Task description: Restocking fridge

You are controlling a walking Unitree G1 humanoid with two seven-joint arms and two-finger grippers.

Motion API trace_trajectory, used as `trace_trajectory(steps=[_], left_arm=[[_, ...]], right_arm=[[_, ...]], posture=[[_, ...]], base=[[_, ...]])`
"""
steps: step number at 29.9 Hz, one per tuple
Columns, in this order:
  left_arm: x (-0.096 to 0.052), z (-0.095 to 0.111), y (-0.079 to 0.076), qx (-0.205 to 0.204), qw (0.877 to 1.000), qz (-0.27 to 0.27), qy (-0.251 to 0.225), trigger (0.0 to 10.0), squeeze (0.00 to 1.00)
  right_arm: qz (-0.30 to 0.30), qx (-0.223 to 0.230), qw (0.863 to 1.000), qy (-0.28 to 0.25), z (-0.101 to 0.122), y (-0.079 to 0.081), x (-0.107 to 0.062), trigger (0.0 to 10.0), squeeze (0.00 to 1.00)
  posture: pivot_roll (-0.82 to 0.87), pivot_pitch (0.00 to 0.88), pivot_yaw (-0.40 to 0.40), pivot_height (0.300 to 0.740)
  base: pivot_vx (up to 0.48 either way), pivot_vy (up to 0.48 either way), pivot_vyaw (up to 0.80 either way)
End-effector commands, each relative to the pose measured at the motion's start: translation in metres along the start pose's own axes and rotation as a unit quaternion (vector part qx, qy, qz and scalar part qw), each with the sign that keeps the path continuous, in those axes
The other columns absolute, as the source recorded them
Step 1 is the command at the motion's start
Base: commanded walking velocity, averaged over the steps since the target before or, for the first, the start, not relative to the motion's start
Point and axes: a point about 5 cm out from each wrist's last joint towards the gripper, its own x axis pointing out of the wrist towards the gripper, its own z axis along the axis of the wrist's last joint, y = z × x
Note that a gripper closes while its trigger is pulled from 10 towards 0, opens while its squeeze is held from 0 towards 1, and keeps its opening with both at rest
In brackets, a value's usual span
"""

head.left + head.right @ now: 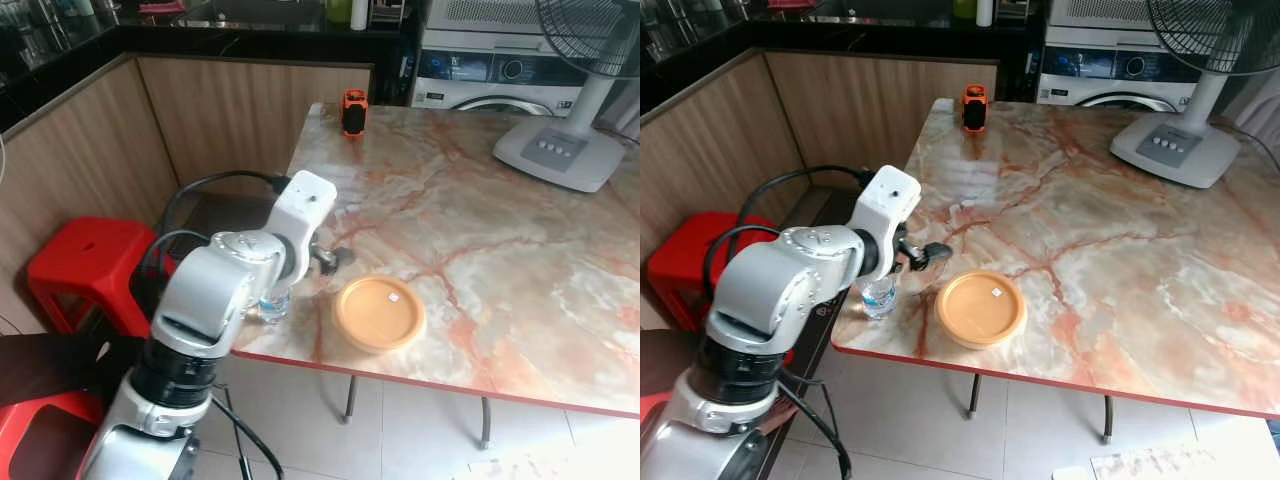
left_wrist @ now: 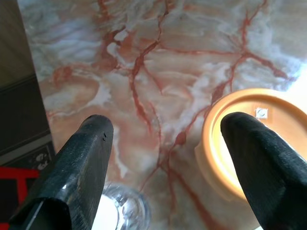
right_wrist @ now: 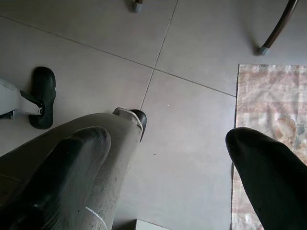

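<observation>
Left gripper [image 2: 165, 143] (fingers spread wide) above bottle [image 2: 120, 211].

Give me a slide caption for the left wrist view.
Open left gripper poised above marble table, between clear bottle and orange lidded container.

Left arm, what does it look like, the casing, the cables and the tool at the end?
The left arm has rounded silver casings with a black band low down and a white boxy wrist block. Black cables loop from that block back along the arm. The left tool has two long black fingers with a matte, slightly scuffed surface and blunt rounded tips.
</observation>
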Motion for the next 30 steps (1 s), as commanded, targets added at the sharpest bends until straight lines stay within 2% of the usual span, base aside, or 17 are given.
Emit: trace_trajectory(steps=[1, 6, 13, 15, 25, 26, 30], left_arm=[[-0.005, 0.007, -0.005, 0.02, 1.0, -0.016, -0.005, 10.0, 0.0], [-0.012, 0.003, -0.009, 0.04, 0.998, -0.043, 0.008, 10.0, 0.0], [-0.015, 0.0, -0.01, 0.05, 0.997, -0.047, 0.024, 10.0, 0.0], [-0.018, -0.001, -0.003, 0.086, 0.995, -0.017, 0.035, 10.0, 0.0], [-0.021, -0.003, 0.015, 0.093, 0.994, 0.025, 0.043, 10.0, 0.0], [-0.022, -0.005, 0.023, 0.09, 0.994, 0.041, 0.049, 10.0, 0.0], [-0.022, -0.008, 0.027, 0.086, 0.994, 0.047, 0.054, 10.0, 0.0]], right_arm=[[0.002, 0.001, 1.0, 0.005, -0.003, 0.001, 0.0, 10.0, 0.0], [0.004, 0.002, 1.0, 0.006, -0.003, 0.001, 0.0, 10.0, 0.0], [0.005, 0.0, 1.0, 0.007, -0.003, 0.001, 0.0, 10.0, 0.0], [0.005, 0.0, 1.0, 0.006, -0.003, 0.001, 0.0, 10.0, 0.0], [0.006, 0.002, 1.0, 0.004, -0.001, 0.001, 0.0, 10.0, 0.0], [0.007, 0.001, 1.0, 0.004, -0.001, 0.001, 0.0, 10.0, 0.0], [0.007, 0.001, 1.0, 0.004, 0.0, 0.001, 0.0, 10.0, 0.0]], posture=[[0.07, 0.0, 0.014, 0.74], [0.07, 0.0, 0.015, 0.74], [0.07, 0.0, 0.015, 0.74], [0.07, 0.0, 0.014, 0.74], [0.08, 0.0, 0.011, 0.74], [0.08, 0.0, 0.011, 0.74], [0.08, 0.0, 0.007, 0.74]], base=[[0.0, 0.0, 0.0], [0.0, 0.0, 0.0], [0.0, 0.0, 0.0], [0.0, 0.0, 0.0], [0.0, 0.0, 0.0], [0.0, 0.0, 0.0], [0.0, 0.0, 0.0]])
